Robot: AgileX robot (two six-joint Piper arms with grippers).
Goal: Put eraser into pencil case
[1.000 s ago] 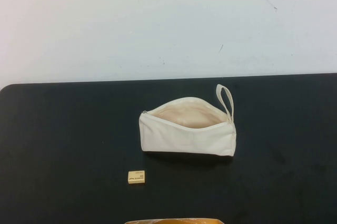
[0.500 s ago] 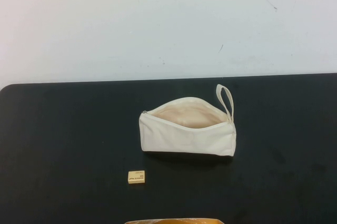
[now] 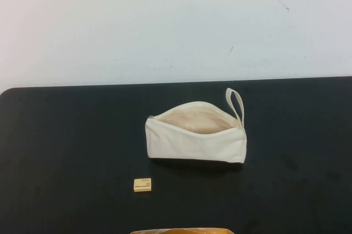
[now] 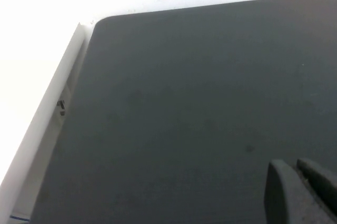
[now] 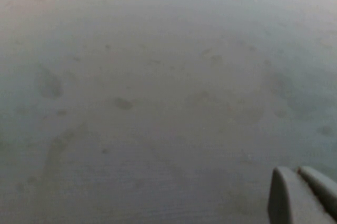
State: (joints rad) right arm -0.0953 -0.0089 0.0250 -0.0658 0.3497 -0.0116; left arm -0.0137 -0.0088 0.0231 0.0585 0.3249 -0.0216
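Note:
The pencil case is a cream-white zip pouch lying on the black table, its zip open and beige lining showing, loop strap at its far right end. The eraser is a tiny pale yellow block lying in front of the pouch, to its left, apart from it. Neither arm shows in the high view. My left gripper is shut and empty over bare mat near the table's left edge. My right gripper is shut and empty over bare mat. Neither wrist view shows the eraser or the pouch.
A tan-orange object peeks in at the front edge of the high view. The white wall stands behind the table. The table's black left edge shows in the left wrist view.

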